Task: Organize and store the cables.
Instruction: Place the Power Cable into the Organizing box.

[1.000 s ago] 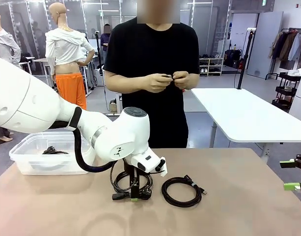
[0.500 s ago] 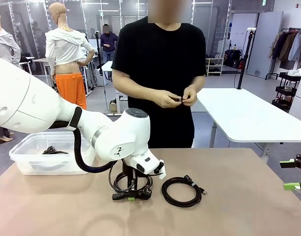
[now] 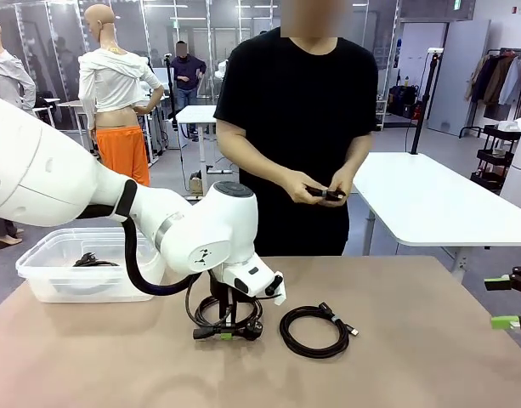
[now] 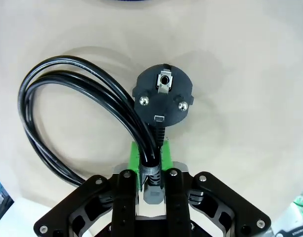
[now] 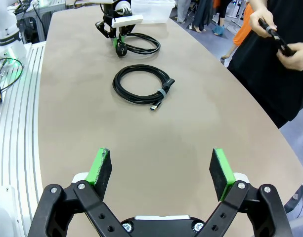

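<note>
As I look across the counter (image 3: 413, 340) in the front view, my left gripper (image 3: 226, 333) sits at lower centre, clamped on a coiled power cord (image 3: 195, 313) that lies on the counter. Just right of it, apart from it, lies a coiled USB cable (image 3: 314, 352). At middle left stands a clear plastic bin (image 3: 65, 285) with a third cable (image 3: 88, 260) inside. Beyond the counter a person holds a small black object (image 3: 326, 195) in both hands. My right gripper (image 3: 502, 303) pokes in at the right edge, with its green pads apart.

From the left wrist, I see the left gripper (image 4: 151, 148) closed on the power cord (image 4: 67, 61) just behind its round two-pin plug (image 4: 163, 94). The loops spread toward the left of the frame.

From the right wrist, the right gripper (image 5: 161, 168) stands wide open and holds nothing. The USB cable (image 5: 136, 99) lies upper centre, tied with a band. Farther up are the power cord (image 5: 149, 48), the left gripper (image 5: 117, 39) on it, and the bin (image 5: 151, 6) at the top edge.
</note>
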